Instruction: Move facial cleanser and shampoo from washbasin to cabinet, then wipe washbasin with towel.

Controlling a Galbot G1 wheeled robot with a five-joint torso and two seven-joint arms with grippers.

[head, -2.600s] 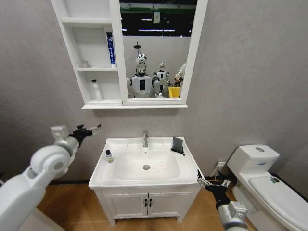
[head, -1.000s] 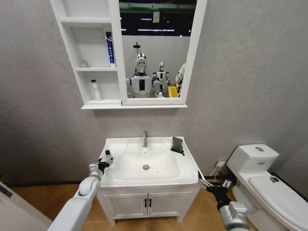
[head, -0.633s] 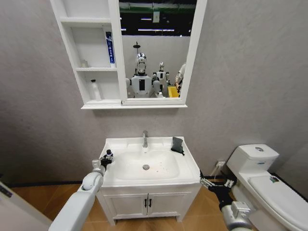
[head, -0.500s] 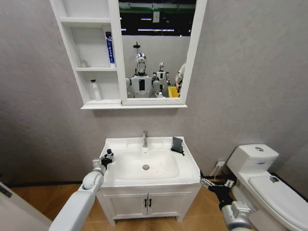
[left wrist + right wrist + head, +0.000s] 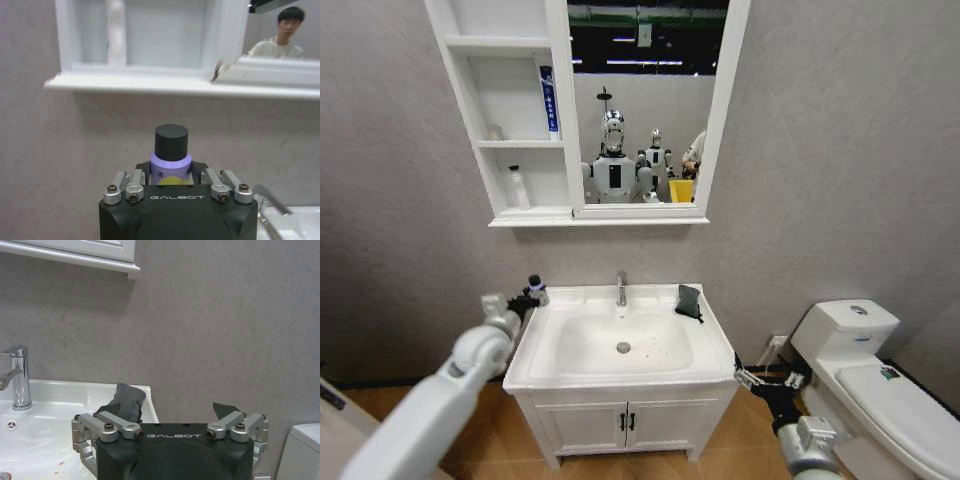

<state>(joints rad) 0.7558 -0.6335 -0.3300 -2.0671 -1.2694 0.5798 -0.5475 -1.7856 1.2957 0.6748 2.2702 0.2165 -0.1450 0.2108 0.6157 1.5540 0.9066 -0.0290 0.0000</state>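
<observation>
Black-capped, the shampoo (image 5: 534, 289) is gripped by the closed left gripper (image 5: 527, 297) above the washbasin (image 5: 560, 380) left rim and should be kept upright, probably until the cabinet (image 5: 510, 214) shelf beside the facial cleanser (image 5: 520, 187) is cleared; the right gripper (image 5: 760, 380) waits open.

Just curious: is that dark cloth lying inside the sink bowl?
No, the towel sits on the washbasin rim at the back right corner.

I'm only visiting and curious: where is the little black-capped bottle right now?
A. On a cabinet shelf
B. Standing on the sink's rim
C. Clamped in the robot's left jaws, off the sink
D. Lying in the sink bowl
C: the shampoo sits upright in the left gripper, held beside the washbasin, below the cabinet.
</observation>
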